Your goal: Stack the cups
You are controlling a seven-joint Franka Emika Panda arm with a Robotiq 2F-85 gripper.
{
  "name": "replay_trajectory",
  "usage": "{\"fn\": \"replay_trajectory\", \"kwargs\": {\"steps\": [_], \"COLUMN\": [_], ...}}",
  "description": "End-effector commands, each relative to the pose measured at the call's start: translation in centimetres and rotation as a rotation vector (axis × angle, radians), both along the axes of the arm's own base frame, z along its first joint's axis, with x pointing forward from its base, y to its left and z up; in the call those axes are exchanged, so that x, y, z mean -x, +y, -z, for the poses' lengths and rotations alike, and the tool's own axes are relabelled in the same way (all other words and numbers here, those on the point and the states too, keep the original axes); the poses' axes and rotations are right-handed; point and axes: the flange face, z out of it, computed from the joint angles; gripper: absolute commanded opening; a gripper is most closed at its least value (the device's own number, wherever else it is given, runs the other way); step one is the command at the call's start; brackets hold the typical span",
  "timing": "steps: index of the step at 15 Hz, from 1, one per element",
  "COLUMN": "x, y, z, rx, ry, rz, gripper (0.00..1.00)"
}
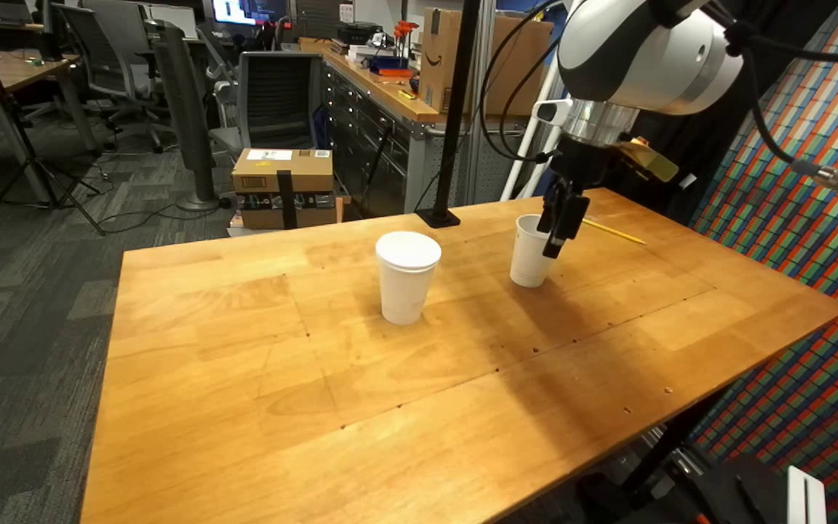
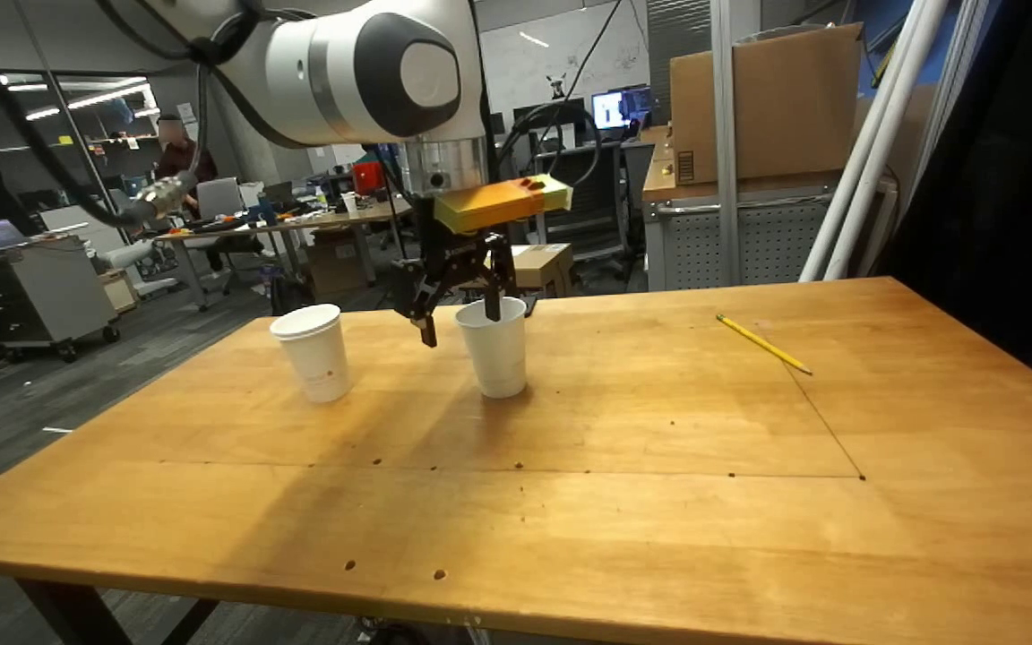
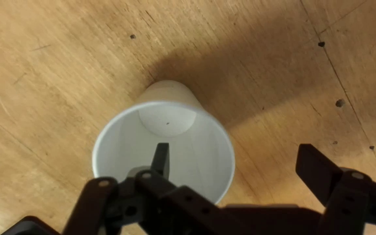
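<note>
The white cup (image 3: 178, 138) stands upright on the tabletop (image 2: 659, 537), below the gripper (image 2: 460, 329), its mouth facing up. The fingers (image 3: 317, 171) are spread wide: in the wrist view one shows within the mouth of this cup, while its partner hangs outside the rim, apart from it, toward three o'clock. Whether the inner one touches the cup wall I cannot tell. A shadow (image 3: 240, 71) stretches from the cup's base toward two o'clock in that view.

Taking the white cup as the centre of the dial, the other cup (image 2: 314, 358) stands upright close to nine o'clock in both exterior views, apart from it with bare wood between them, and a line runs around it just below the rim. In an exterior view a yellow pencil (image 2: 764, 344) lies on the tabletop at three o'clock, well apart from the white cup, slanting from ten o'clock down to four. The arm (image 2: 328, 81) reaches down there from eleven o'clock, and an orange and yellow block (image 2: 489, 206) juts out above the fingers toward three o'clock. Past the edge of the tabletop, a large cardboard box (image 2: 794, 107) sits at about two o'clock from the gripper
</note>
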Motion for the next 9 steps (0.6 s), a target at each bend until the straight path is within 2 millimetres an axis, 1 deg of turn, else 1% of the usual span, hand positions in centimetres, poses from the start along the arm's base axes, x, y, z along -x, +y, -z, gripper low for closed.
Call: {"fn": "replay_trajectory", "kwargs": {"steps": [1,2,3,4,9], "x": [-1.29,-1.30,-1.26,-1.17,-0.43], "y": [-0.18,-0.16,-0.14,-0.13,-0.87], "z": [0.73,0.92,1.03,1.12,0.71], "rx": [-0.017,-0.016,-0.015,-0.014,-0.010], "ry": [0.004,0.005,0.004,0.008,0.021], "rz": [-0.010,-0.008,-0.003,-0.002,0.022], "gripper": [0.74,0.67,0.56,0.49,0.07]}}
